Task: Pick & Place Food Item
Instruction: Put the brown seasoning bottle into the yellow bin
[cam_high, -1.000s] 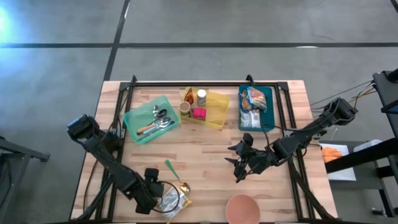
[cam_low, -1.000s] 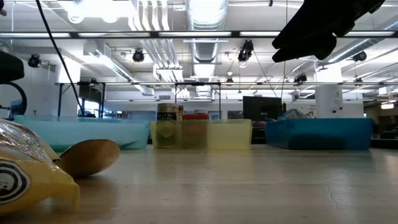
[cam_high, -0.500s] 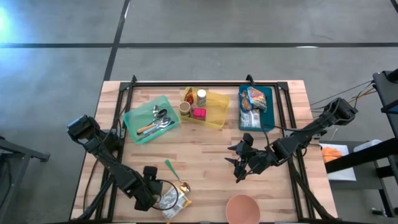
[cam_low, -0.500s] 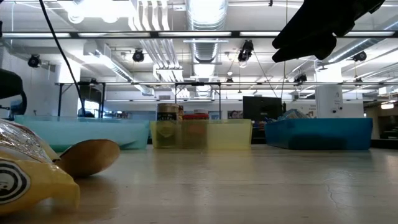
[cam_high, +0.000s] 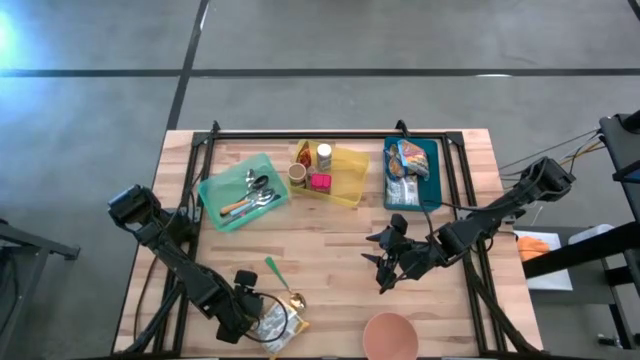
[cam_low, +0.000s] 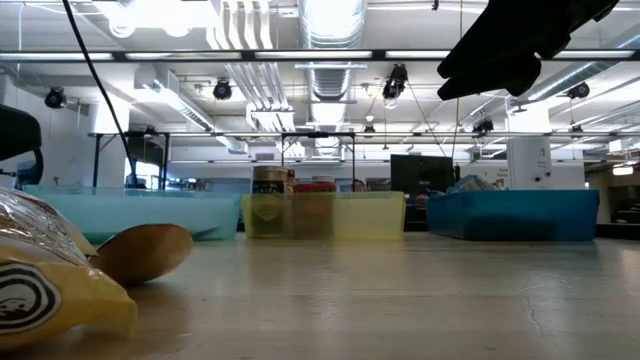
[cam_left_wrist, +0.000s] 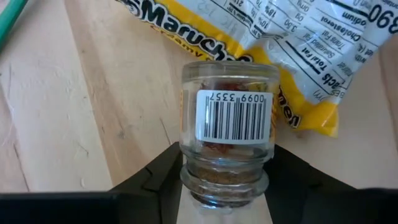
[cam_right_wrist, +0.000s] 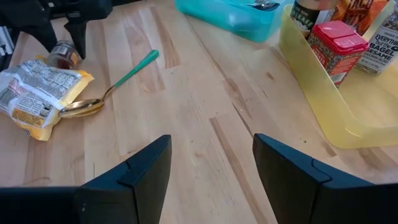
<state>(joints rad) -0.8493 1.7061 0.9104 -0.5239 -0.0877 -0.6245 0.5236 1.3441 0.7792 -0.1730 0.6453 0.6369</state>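
A small glass jar (cam_left_wrist: 227, 124) with a barcode label and brown contents lies on its side on the table. It rests against a yellow noodle packet (cam_left_wrist: 298, 50) near the table's front left. My left gripper (cam_left_wrist: 224, 186) stands over the jar, its fingers closed in on the neck end. The right wrist view shows the jar (cam_right_wrist: 62, 55) under that gripper, beside the packet (cam_right_wrist: 34, 93). My right gripper (cam_right_wrist: 211, 168) hangs open above the middle right of the table (cam_high: 385, 270), holding nothing. My left gripper has the jar's neck end (cam_left_wrist: 224, 177) between its two fingers, one finger (cam_left_wrist: 165, 180) on each side. The fingers come from above, pointing steeply down, and lie across the jar. The jar lies on its side on the table, its base toward the packet.
A gold spoon with a green handle (cam_high: 280, 283) lies just beyond the jar. A pink bowl (cam_high: 390, 335) sits at the front edge. Along the back stand a teal cutlery bin (cam_high: 243, 190), a yellow bin (cam_high: 345, 185) holding spice jars and a blue bin (cam_high: 432, 180) holding food packets.
In the low view the noodle packet's near end has shifted a little and changed shape. My right gripper has kept still.
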